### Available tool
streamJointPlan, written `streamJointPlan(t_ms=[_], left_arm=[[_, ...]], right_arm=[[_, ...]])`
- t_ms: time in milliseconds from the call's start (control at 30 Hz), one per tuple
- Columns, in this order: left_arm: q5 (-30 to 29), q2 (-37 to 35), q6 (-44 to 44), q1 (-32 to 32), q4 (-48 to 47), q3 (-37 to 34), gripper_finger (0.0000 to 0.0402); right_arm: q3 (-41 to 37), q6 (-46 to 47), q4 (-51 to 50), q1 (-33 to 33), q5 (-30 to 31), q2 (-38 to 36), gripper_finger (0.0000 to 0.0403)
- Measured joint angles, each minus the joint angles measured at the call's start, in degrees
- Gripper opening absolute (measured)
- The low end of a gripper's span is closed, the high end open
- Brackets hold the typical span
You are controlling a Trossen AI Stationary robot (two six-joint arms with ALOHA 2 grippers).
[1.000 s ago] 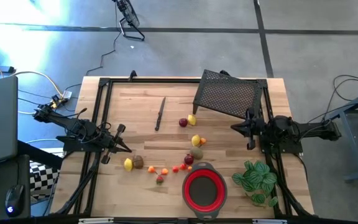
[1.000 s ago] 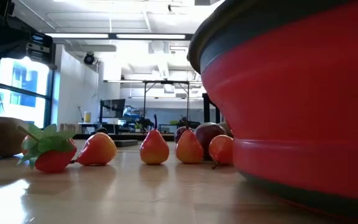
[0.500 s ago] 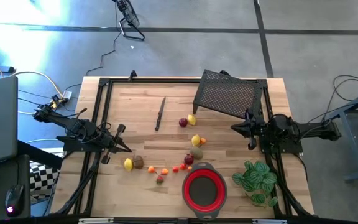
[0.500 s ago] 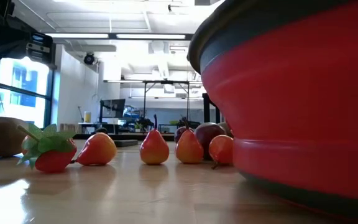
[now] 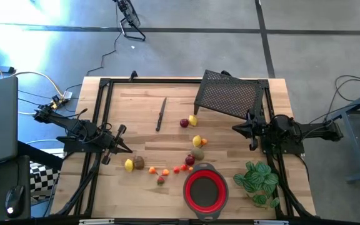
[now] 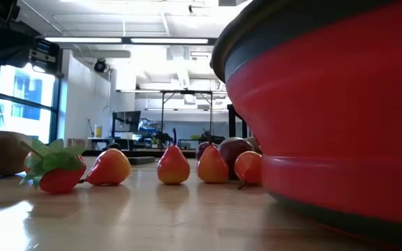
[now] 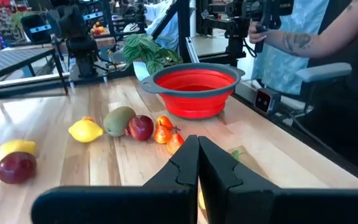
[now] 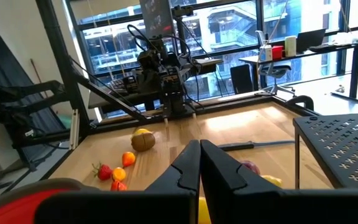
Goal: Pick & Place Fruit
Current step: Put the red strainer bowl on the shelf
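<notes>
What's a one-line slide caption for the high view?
Both grippers, left and right, wait shut at the table edges; fruit is scattered behind the empty red bowl.

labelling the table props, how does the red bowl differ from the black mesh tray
The red bowl is round, solid-walled and red with a dark rim; the black mesh tray is rectangular and perforated. The bowl sits at the table's near edge beside the green plant; the tray lies at the far edge, near the right arm. The bowl is the smaller of the two. Neither holds any fruit.
</notes>
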Motion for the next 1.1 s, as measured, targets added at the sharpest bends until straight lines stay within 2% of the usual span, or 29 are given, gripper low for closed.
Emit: streamJointPlan(t_ms=[300,500,667,833,1000,1100], left_arm=[[-0.1,0.0,3.0,0.0,0.0,0.0,0.0000],[-0.2,0.0,3.0,0.0,0.3,0.0,0.0000],[-0.6,0.0,2.4,0.0,5.7,-0.2,0.0000],[-6.8,0.0,1.3,0.0,11.7,-0.2,0.0000],[-22.2,0.0,-3.1,0.0,15.6,-0.2,0.0000],[-25.9,0.0,-5.9,0.0,15.9,-0.1,0.0000]], right_arm=[[0.0,-0.2,0.0,0.0,0.4,0.0,0.0004],[0.0,-6.9,0.0,0.0,0.4,0.0,0.0004],[0.0,-6.9,0.5,0.0,1.4,0.0,0.0004],[0.0,-3.7,1.7,0.0,2.4,0.0,0.0004],[0.0,-1.5,1.7,0.0,8.4,0.0,0.0003],[0.0,-1.5,1.7,0.0,9.6,0.0,0.0003]])
